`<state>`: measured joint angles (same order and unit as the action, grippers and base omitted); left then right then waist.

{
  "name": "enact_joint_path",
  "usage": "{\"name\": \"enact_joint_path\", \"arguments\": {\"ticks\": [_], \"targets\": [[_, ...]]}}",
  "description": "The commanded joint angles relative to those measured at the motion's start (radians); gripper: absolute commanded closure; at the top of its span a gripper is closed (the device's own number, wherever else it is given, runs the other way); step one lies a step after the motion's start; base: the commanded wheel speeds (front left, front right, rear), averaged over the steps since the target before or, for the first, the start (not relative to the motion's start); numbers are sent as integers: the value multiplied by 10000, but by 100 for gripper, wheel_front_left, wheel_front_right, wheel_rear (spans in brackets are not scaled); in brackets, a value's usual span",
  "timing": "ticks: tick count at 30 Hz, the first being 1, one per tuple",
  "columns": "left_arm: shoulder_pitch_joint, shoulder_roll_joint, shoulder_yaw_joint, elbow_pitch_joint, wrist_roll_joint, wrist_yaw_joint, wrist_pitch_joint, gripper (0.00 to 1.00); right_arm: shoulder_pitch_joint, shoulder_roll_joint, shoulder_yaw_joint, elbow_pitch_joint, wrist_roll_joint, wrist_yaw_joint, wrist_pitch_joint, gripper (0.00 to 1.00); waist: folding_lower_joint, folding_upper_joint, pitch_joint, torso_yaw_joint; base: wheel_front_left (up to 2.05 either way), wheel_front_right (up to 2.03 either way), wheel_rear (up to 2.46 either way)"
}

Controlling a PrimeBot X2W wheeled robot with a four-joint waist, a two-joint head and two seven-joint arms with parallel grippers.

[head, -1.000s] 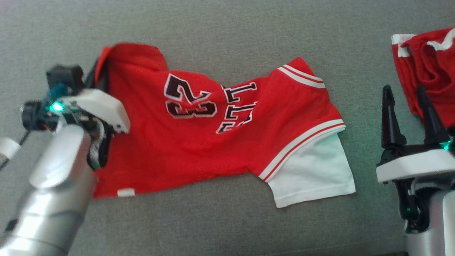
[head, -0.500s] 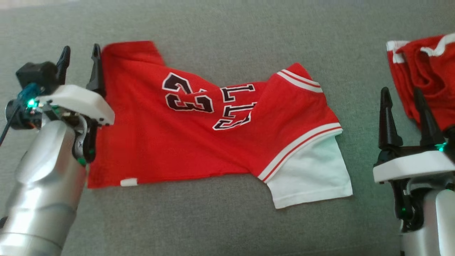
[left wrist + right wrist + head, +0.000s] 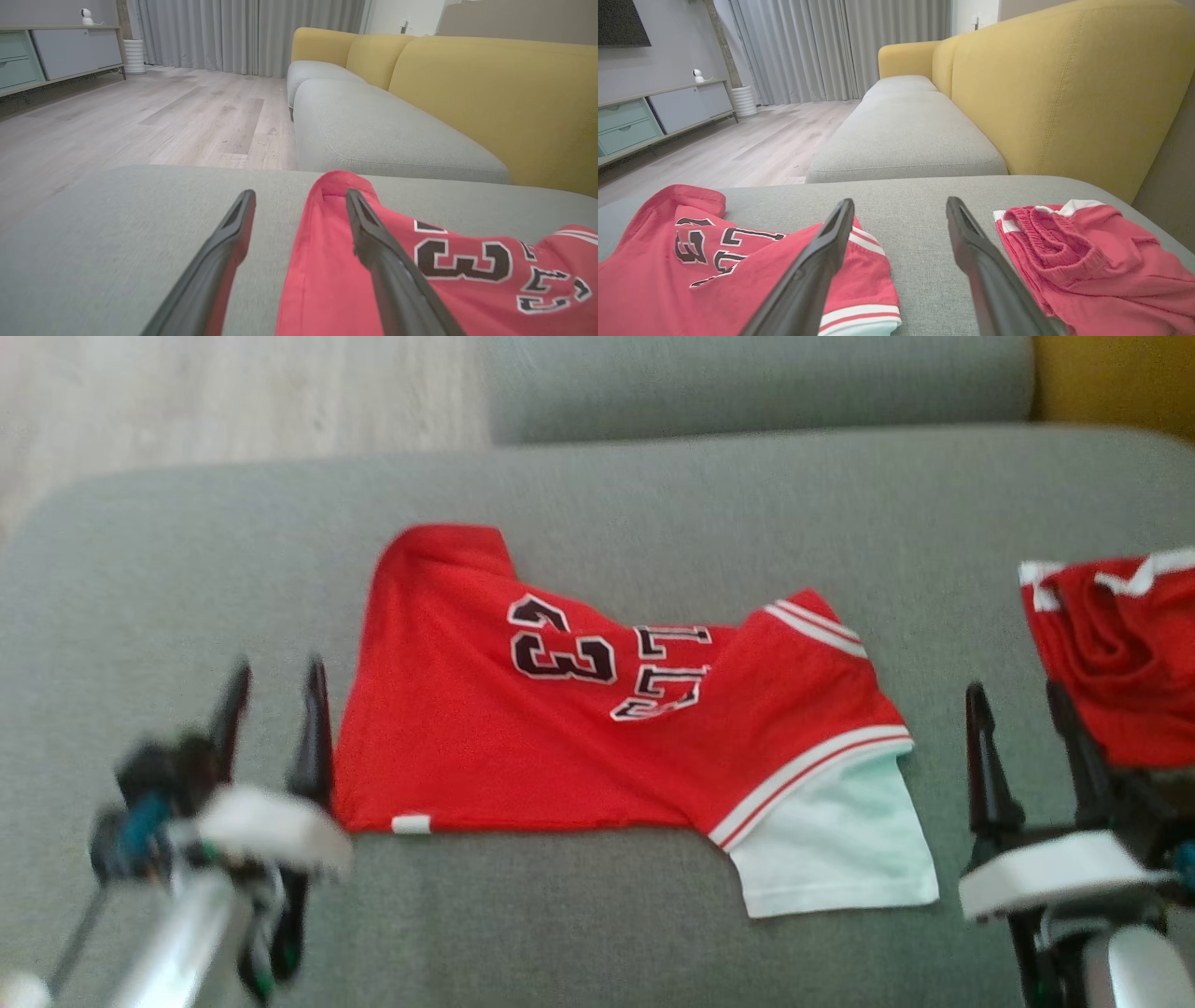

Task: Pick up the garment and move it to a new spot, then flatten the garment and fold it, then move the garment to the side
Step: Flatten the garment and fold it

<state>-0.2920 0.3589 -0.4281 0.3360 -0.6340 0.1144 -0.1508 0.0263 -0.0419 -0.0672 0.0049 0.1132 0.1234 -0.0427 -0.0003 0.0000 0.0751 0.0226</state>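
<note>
The garment (image 3: pixel 523 747) is a red jersey with a black "23", white-striped trim and a white sleeve; it lies spread but wrinkled on the grey sofa seat (image 3: pixel 597 495). It also appears in the left wrist view as the garment (image 3: pixel 327 280) and in the right wrist view as the garment (image 3: pixel 668 275). My left gripper (image 3: pixel 276 683) stands open just left of the jersey's left edge, holding nothing; its own view shows the left gripper (image 3: pixel 300 199) with one finger over the red cloth. My right gripper (image 3: pixel 1018 700) is open, right of the white sleeve, and the right gripper (image 3: pixel 900 205) is empty.
A second red garment with white trim (image 3: pixel 1116 653) lies crumpled at the seat's right, close to my right gripper; it is the bundle (image 3: pixel 1087 261) in the right wrist view. A yellow backrest (image 3: pixel 1064 84) rises on the right. Wood floor (image 3: pixel 117 116) lies beyond the seat's far-left edge.
My left gripper has opened, let go of the jersey's left edge and drawn back toward me. The camera has tilted up, so the seat's far edge and floor now show.
</note>
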Motion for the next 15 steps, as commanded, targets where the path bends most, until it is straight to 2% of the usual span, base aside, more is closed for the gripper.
{"name": "enact_joint_path", "arguments": {"ticks": [1,4,9,15], "targets": [[-186,370,299,-397,-2,99,-67,0,-106,-83,271,-309,-59,73,-125,0,3,0,-517,306,0,0,0],[913,237,136,-1191,19,574,-76,0,302,-83,338,-298,-359,73,-300,0,3,0,-878,395,0,0,0],[2238,-39,-129,-2089,88,1196,-209,0,866,-83,617,-161,-231,73,-564,0,3,0,-1185,438,0,0,0],[3031,-253,-231,-2468,55,1570,-376,0,1306,-83,934,70,62,73,-851,0,3,0,-1396,444,0,0,0]]}}
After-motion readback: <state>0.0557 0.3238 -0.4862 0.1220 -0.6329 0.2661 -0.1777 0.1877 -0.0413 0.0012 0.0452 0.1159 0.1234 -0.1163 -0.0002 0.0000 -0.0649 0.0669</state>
